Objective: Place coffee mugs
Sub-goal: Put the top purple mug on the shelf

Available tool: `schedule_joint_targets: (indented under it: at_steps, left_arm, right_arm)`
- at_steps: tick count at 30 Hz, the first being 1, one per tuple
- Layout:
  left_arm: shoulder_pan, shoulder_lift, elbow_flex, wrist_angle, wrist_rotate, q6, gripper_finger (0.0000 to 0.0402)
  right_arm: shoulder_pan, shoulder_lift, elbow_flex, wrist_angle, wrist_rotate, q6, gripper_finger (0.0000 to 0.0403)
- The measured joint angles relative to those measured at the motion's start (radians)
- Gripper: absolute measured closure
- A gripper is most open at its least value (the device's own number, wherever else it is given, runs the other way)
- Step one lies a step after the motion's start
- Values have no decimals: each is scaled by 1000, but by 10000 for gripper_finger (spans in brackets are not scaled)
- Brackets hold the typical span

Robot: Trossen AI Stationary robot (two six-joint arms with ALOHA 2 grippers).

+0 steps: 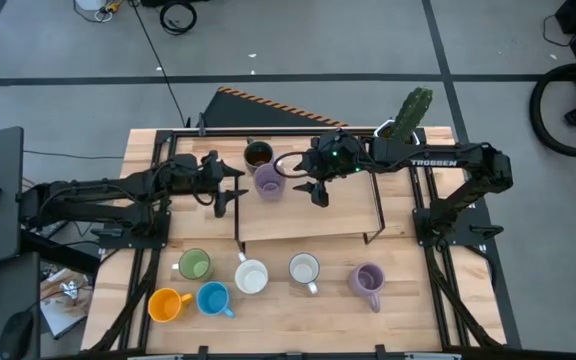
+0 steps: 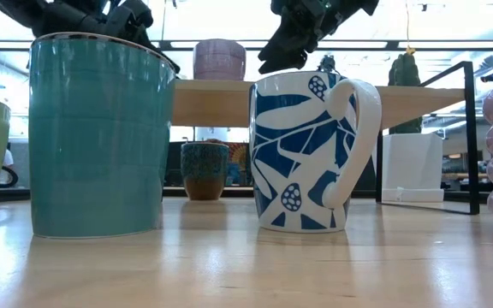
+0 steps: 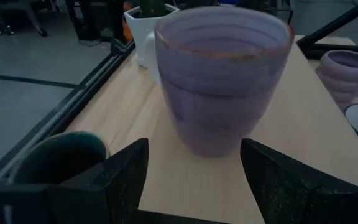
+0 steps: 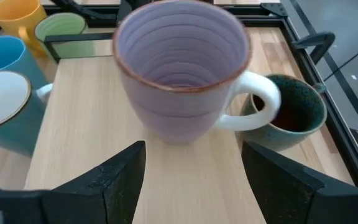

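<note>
A lavender mug [image 1: 268, 183] stood upright on the raised wooden shelf [image 1: 308, 225] at the back of the bench [image 1: 298, 320], w/ the dark brown mug [image 1: 258, 155] just behind it, down beside the shelf's edge. L gripper [image 1: 230, 190] sat on one side of the lavender mug, fingers [image 3: 120, 177] apart, nothing held, mug straight ahead in its wrist view. R gripper [image 1: 311, 186] faced the same mug from the other side, fingers [image 4: 120, 177] also apart and empty; the mug's handle pointed toward the brown mug in that view. Neither gripper touched the mug. Along the bench front, six more mugs: green [image 1: 195, 265], orange [image 1: 166, 304], blue [image 1: 214, 298], teal with a white [image 1: 252, 276] inside, white and [image 1: 304, 269], and the 2nd lavender [image 1: 368, 281]. In the low view the white mug showed a blue leaf pattern [image 2: 302, 150]. A cactus in a white pot [image 1: 408, 115] stood at the back R corner.
</note>
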State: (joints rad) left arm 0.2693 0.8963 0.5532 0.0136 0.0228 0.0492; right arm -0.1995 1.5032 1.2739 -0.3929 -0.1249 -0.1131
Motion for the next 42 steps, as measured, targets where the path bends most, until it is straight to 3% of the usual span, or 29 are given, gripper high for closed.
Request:
schedule_joint_targets:
  at_steps: [20,36,42]
  left_arm:
    - [3,76,49,-73,0,36,138]
    - [1,73,48,-21,29,41,86]
    - [-5,104,48,-2,66,34,86]
  right_arm:
    - [13,48,1,28,33,-7,127]
    - [34,51,0,57,36,-21,9]
    - [41,93,0,82,39,-11,7]
